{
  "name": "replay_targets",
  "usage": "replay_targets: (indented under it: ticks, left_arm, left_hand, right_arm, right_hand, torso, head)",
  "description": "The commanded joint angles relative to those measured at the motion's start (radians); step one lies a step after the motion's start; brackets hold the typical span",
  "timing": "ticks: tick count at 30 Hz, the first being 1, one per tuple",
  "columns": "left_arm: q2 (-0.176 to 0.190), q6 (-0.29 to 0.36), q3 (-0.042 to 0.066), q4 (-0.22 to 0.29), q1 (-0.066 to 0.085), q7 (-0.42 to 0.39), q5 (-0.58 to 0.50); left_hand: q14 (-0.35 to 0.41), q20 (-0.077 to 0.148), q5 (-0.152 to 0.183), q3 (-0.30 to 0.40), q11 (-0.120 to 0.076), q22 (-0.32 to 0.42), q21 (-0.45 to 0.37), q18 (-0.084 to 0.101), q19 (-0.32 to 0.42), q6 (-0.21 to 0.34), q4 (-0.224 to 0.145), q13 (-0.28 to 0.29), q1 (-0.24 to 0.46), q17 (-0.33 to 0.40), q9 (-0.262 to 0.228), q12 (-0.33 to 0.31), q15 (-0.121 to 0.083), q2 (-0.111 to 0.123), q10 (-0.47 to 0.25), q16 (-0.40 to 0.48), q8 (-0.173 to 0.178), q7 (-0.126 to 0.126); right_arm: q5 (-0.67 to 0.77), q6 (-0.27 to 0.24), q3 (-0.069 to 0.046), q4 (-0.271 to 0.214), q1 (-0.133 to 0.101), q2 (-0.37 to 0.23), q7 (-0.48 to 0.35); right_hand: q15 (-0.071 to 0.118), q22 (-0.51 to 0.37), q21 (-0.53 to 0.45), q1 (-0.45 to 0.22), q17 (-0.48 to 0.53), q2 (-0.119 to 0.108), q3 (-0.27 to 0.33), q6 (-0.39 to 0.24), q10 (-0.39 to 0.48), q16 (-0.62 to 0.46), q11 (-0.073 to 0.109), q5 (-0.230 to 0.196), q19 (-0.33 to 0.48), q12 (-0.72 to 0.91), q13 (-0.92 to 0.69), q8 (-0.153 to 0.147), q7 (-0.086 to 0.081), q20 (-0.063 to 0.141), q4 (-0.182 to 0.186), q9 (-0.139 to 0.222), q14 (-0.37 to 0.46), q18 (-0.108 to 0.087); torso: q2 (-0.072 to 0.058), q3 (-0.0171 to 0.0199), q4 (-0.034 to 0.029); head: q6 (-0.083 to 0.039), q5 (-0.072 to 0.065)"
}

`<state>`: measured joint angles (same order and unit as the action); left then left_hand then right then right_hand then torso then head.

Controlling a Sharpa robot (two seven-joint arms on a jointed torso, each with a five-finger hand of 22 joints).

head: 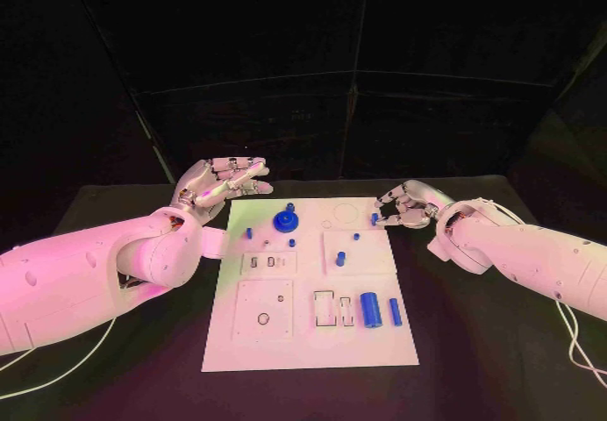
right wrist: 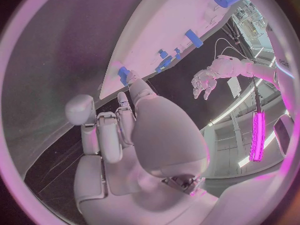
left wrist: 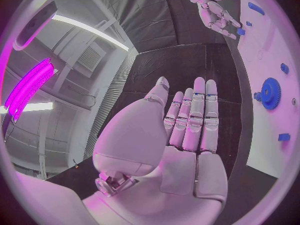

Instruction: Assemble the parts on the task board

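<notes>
Right hand (head: 403,209) touches a small blue peg (head: 374,217) at the task board's (head: 310,351) one o'clock corner; grip uncertain (left hand (head: 225,182) open, empty)

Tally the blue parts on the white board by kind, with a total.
Blue gear, counting the small bit at its far edge as part of it: 1
Long blue cylinders: 2
Small blue pegs: 5
Total: 8

I see my right hand (right wrist: 134,135) reaching its fingers to a small blue part (right wrist: 124,74) at the white task board's (right wrist: 156,30) edge.
</notes>
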<state>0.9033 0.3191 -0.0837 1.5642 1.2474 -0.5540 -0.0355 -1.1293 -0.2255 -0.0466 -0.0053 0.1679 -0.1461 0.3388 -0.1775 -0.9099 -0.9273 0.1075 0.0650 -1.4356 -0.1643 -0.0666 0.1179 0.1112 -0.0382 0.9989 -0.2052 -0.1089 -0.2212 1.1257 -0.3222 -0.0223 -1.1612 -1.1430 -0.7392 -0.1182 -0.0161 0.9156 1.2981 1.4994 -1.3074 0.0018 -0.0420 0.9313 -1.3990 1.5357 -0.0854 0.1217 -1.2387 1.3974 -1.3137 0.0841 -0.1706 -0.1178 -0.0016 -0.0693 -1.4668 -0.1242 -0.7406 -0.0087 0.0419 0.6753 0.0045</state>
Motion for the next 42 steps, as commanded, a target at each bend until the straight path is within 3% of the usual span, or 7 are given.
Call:
replay_targets:
  ticks: [1, 30, 42]
  left_arm:
    - [-0.001, -0.013, 0.001, 0.000, 0.001, -0.002, 0.005]
    - [-0.002, -0.012, 0.001, 0.000, 0.001, 0.000, 0.005]
    - [-0.002, -0.012, 0.001, -0.001, 0.001, 0.001, 0.005]
  left_hand:
    - [-0.007, 0.001, -0.003, 0.001, 0.002, 0.001, -0.005, -0.005, -0.007, -0.005, -0.008, -0.001, -0.003, -0.001, 0.001, -0.004, 0.004, -0.006, 0.006, 0.002, 0.003, -0.002]
    - [-0.007, 0.001, -0.003, 0.001, 0.002, 0.001, -0.005, -0.005, -0.007, -0.005, -0.008, -0.001, -0.003, -0.001, 0.001, -0.004, 0.004, -0.006, 0.006, 0.002, 0.003, -0.002]
    - [-0.007, 0.001, -0.002, 0.002, 0.002, 0.001, -0.005, -0.005, -0.007, -0.005, -0.010, -0.001, -0.004, -0.001, 0.001, -0.006, 0.004, -0.006, 0.006, 0.003, 0.005, -0.002]
  right_arm:
    - [0.005, 0.011, -0.001, 0.002, -0.002, 0.003, 0.007]
    - [0.030, 0.053, -0.001, 0.022, -0.002, 0.031, 0.021]
    - [0.030, 0.048, -0.001, 0.023, -0.002, 0.031, 0.021]
  right_hand:
    - [0.009, 0.002, 0.001, 0.004, -0.169, 0.004, -0.001, 0.009, -0.008, 0.002, 0.003, -0.006, -0.002, 0.000, -0.024, 0.000, -0.002, 0.005, -0.006, 0.000, -0.083, 0.003]
    - [0.019, 0.007, 0.006, -0.029, -0.174, 0.018, -0.038, 0.076, -0.019, 0.004, 0.015, -0.006, -0.006, 0.008, -0.037, 0.017, 0.013, 0.012, -0.030, -0.002, -0.084, 0.003]
    - [0.038, 0.007, 0.006, -0.062, -0.173, 0.039, -0.070, 0.149, -0.022, 0.003, 0.039, 0.007, -0.007, 0.008, -0.039, 0.047, 0.041, 0.028, -0.035, -0.009, -0.084, 0.003]
  torso:
    - [0.000, 0.0007, -0.0004]
    - [0.000, 0.0018, 0.0003]
    - [0.001, 0.0027, 0.0005]
  head:
    - [0.001, 0.000]
    - [0.011, -0.001]
    - [0.014, -0.002]
